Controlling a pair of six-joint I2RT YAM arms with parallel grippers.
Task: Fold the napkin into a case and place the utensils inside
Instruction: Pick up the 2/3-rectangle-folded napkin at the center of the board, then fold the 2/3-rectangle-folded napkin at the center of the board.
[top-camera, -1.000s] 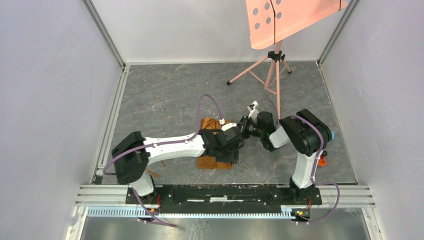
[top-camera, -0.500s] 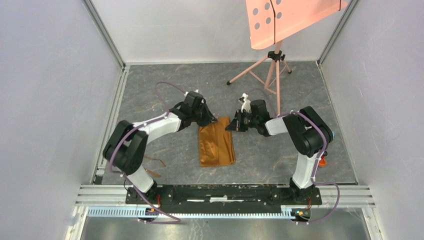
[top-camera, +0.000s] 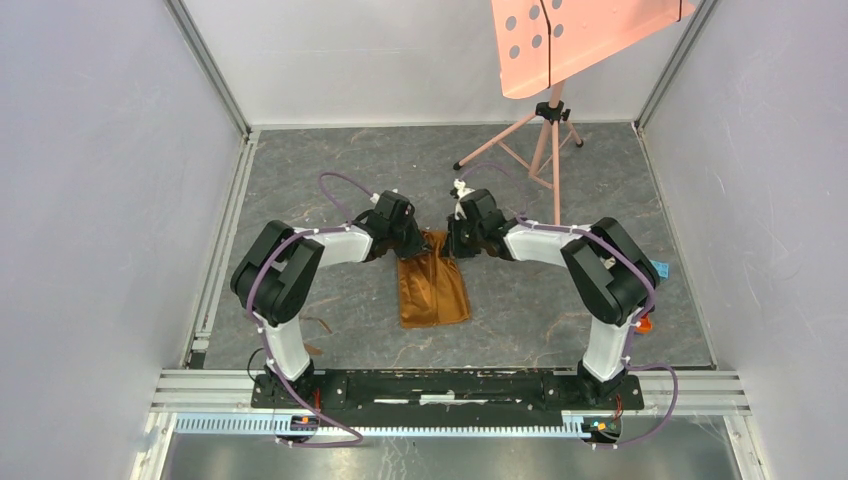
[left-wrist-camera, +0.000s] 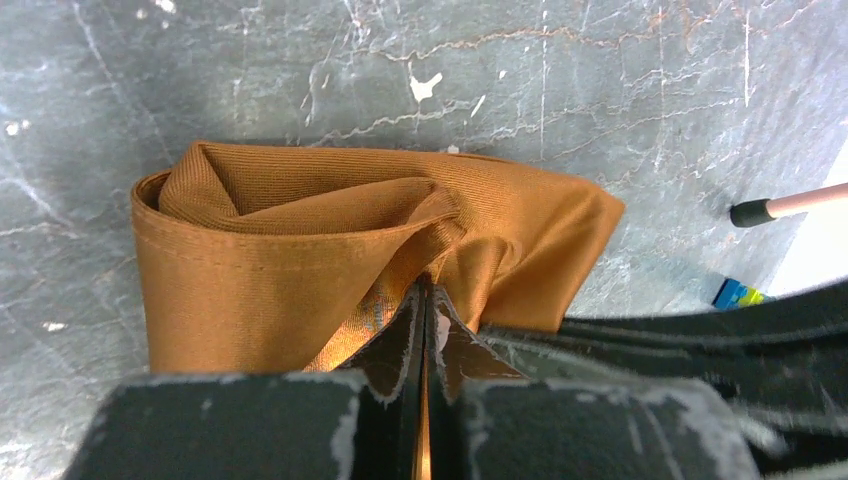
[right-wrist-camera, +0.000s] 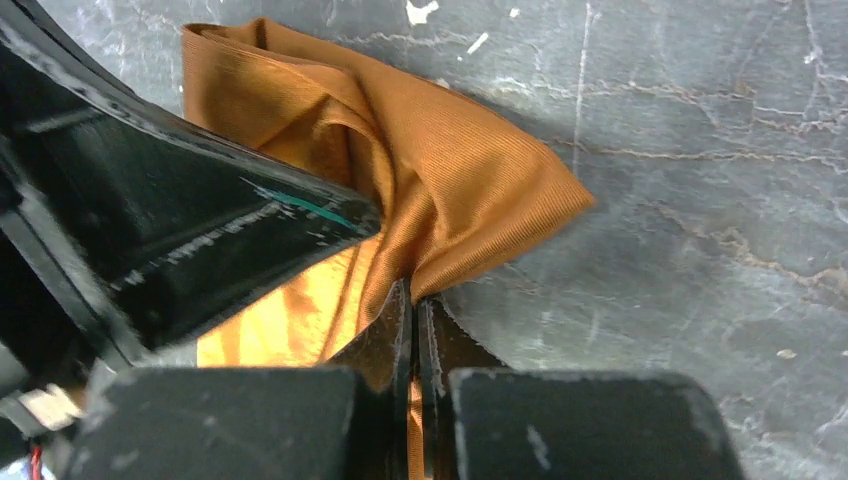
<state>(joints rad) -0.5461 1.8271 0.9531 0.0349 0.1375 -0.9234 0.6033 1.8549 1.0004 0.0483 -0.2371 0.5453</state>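
The orange-brown napkin (top-camera: 432, 292) lies as a narrow folded oblong in the middle of the floor. Its far end is bunched up between both grippers. My left gripper (top-camera: 413, 241) is shut on the far left part of the cloth, and in the left wrist view its tips (left-wrist-camera: 425, 287) pinch a fold of the napkin (left-wrist-camera: 290, 250). My right gripper (top-camera: 456, 240) is shut on the far right corner. Its tips (right-wrist-camera: 413, 292) clamp the napkin (right-wrist-camera: 450, 170) there. Thin copper-brown utensils (top-camera: 317, 324) lie on the floor near the left arm's base.
A salmon-pink perforated panel (top-camera: 585, 40) stands on a tripod (top-camera: 540, 140) at the back right. One tripod foot (left-wrist-camera: 765, 209) and a blue-green block (left-wrist-camera: 737, 293) show in the left wrist view. Small blocks (top-camera: 660, 270) sit behind the right arm. Walls close in all round.
The left arm swung off the napkin to its far left end and its gripper closed on the cloth. The right gripper, still shut, slid left, and the far end bunched up.
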